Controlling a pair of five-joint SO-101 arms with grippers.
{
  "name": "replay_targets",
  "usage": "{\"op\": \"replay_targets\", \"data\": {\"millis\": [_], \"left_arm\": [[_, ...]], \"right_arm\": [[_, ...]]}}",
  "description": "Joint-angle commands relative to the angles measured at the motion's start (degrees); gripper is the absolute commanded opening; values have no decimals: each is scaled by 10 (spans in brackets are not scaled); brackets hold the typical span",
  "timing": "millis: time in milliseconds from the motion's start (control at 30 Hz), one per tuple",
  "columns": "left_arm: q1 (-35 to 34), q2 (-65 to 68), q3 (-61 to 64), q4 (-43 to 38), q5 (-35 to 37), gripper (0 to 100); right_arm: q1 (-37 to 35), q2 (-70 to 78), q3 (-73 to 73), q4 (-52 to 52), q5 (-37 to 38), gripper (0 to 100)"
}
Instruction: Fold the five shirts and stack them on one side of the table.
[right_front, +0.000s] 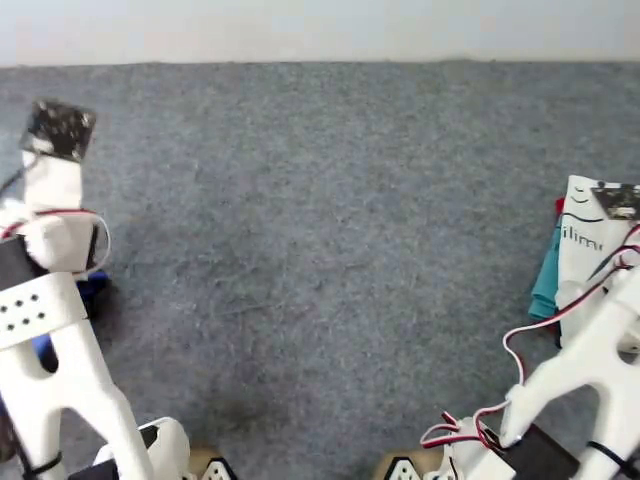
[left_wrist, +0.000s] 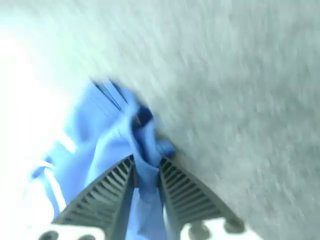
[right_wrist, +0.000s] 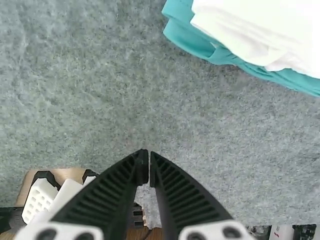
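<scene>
In the left wrist view my left gripper (left_wrist: 146, 162) is shut on a crumpled blue shirt (left_wrist: 112, 135), pinching a fold of it over the grey felt table (right_front: 330, 250). From above, a bit of that blue shirt (right_front: 93, 288) peeks out beside the left arm at the table's left edge. At the right edge lies a stack of folded shirts: a white one (right_front: 590, 250) on top, a teal one (right_front: 547, 280) under it, a red sliver at the back. The same white shirt (right_wrist: 265, 30) and teal shirt (right_wrist: 210, 45) lie ahead of my right gripper (right_wrist: 149, 159), which is shut on nothing.
The right arm with its red and white wires (right_front: 540, 330) reaches over the table's front right corner, partly covering the stack. The arm bases (right_front: 400, 468) stand at the front edge. A pale wall (right_front: 320, 30) runs behind the table's far edge.
</scene>
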Motion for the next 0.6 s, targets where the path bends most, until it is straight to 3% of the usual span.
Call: {"op": "replay_targets", "data": {"millis": [0,233,567], "left_arm": [[33,-18,-131,2,3,14],[139,-18,-265,-63,41,14],[373,-23,-347,-84,63,14]], "right_arm": [[-7,-23,-2,22,-6,11],[-5,-23,0,22,-6,11],[-6,-24,65,22,-6,11]]}}
